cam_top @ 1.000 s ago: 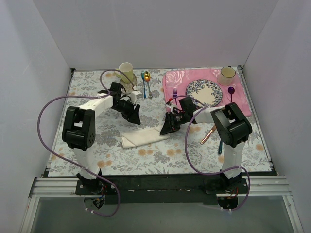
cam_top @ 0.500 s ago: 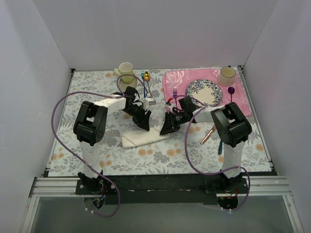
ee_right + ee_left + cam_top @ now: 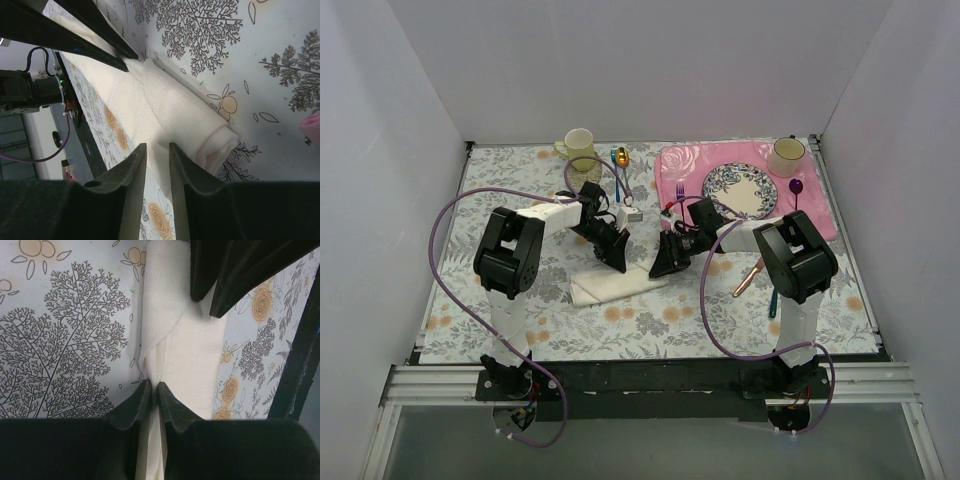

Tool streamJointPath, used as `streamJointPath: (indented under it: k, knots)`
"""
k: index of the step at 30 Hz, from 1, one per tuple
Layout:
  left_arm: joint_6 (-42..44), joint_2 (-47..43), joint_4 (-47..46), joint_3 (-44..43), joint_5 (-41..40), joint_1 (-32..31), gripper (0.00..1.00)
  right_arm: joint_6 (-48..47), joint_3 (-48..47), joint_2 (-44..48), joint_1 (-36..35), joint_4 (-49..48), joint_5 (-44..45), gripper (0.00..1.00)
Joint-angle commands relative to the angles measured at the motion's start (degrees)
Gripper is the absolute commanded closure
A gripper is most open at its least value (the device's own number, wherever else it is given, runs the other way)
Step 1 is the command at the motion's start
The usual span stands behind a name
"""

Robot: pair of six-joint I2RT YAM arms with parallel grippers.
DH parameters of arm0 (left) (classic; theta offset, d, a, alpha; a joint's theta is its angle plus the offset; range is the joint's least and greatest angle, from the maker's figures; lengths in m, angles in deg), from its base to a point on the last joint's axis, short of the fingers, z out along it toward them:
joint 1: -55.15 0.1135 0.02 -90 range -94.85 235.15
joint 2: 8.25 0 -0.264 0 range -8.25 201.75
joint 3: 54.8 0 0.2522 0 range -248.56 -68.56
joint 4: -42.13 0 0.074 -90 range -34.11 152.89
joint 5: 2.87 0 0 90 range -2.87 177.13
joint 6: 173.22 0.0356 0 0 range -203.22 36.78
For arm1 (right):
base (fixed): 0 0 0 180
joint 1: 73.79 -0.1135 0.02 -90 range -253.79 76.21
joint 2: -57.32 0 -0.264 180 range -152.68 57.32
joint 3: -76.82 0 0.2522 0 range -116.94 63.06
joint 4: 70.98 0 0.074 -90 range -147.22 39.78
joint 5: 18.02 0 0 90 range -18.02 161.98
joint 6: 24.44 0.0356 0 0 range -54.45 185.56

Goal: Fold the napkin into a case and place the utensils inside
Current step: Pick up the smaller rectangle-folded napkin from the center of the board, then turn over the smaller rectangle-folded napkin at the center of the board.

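Observation:
The cream napkin (image 3: 612, 286) lies folded in a long strip on the flowered cloth. My left gripper (image 3: 618, 264) is at its far edge, shut on a raised fold of it (image 3: 154, 388). My right gripper (image 3: 666, 268) hovers low over the strip's right end (image 3: 180, 120), jaws a narrow gap apart with nothing between them (image 3: 156, 150). The copper knife (image 3: 749, 276) lies just left of the right arm. The teal-handled spoon (image 3: 773, 302) lies beside it, partly hidden by the arm. The right gripper's fingers (image 3: 235, 275) show in the left wrist view.
A pink rose placemat (image 3: 820, 205) at back right holds a patterned plate (image 3: 740, 190), a cup (image 3: 786, 155), and a purple fork (image 3: 680, 192) and spoon (image 3: 797, 190). A yellow cup (image 3: 578, 143) and a blue-handled spoon (image 3: 619, 165) stand at the back.
My left arm moved slightly right and down to the napkin's far edge and now pinches a fold. The right arm has not moved.

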Motion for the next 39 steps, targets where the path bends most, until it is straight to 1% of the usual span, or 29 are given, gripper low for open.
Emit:
streamJointPath:
  k: [1,2,3,6,7,9,10,12,13,15,16,18,21,24,27,32,39]
  knots:
    - [0.9,0.1,1.4,-0.8,2.7,-0.3,0.97,-4.7,1.2,-3.5,-0.2,5.6,11.1,0.64]
    - [0.8,-0.1,1.2,-0.7,2.2,-0.2,1.0,-4.6,1.2,-3.3,-0.1,5.6,10.6,0.63]
    - [0.8,-0.3,1.0,-0.7,2.0,-0.2,1.0,-4.6,1.0,-3.1,-0.1,5.4,10.3,0.62]
    - [-0.6,-1.8,-0.1,-0.6,0.3,-0.2,1.0,-4.6,0.2,-1.1,-0.2,4.8,8.5,0.55]
    - [-1.0,-3.0,-0.5,-0.3,-0.2,-0.2,1.0,-4.8,-0.9,0.0,-0.2,4.8,8.1,0.5]
    - [-1.8,-4.6,-2.0,0.5,-1.8,-0.2,1.0,-5.2,-2.1,1.3,-0.2,5.1,6.2,0.44]
    - [-1.9,-5.4,-2.5,0.8,-2.3,-0.2,1.0,-5.5,-2.7,2.5,-0.2,5.3,5.6,0.38]
    - [-2.5,-7.5,-3.7,1.1,-3.5,-0.2,1.0,-6.3,-4.5,3.8,-0.2,6.1,3.7,0.34]
    - [-2.5,-8.0,-3.8,1.3,-4.2,-0.2,1.0,-6.5,-5.0,4.9,-0.2,6.4,3.0,0.29]
    - [-2.4,-9.2,-4.3,1.2,-6.0,-0.2,1.0,-7.1,-6.8,6.0,-0.1,7.1,1.0,0.23]
    - [-2.3,-9.6,-4.6,1.5,-6.7,-0.2,1.0,-7.2,-7.3,7.0,-0.1,7.7,0.4,0.18]
    - [-1.3,-10.9,-5.4,1.9,-8.0,-0.2,1.0,-7.3,-8.7,7.8,-0.1,7.9,-1.2,0.12]
    - [-0.4,-12.3,-6.5,2.1,-10.8,-0.2,1.0,-7.3,-10.8,9.4,0.5,8.3,-2.1,0.08]
    - [-0.3,-13.3,-6.7,0.6,-14.2,-0.2,1.0,-6.5,-12.6,9.9,2.1,8.1,-2.6,0.06]
    - [-0.3,-16.0,-9.2,1.8,-17.6,-0.6,1.0,-6.4,-14.5,10.0,3.3,8.1,-2.0,0.06]
    - [-0.1,-20.0,-14.1,6.3,-23.9,-2.3,1.0,-7.7,-17.5,8.6,6.2,9.1,0.2,0.05]
    - [1.4,-27.0,-23.3,16.5,-32.3,-6.6,1.0,-10.1,-18.9,6.7,7.9,9.8,2.5,0.04]
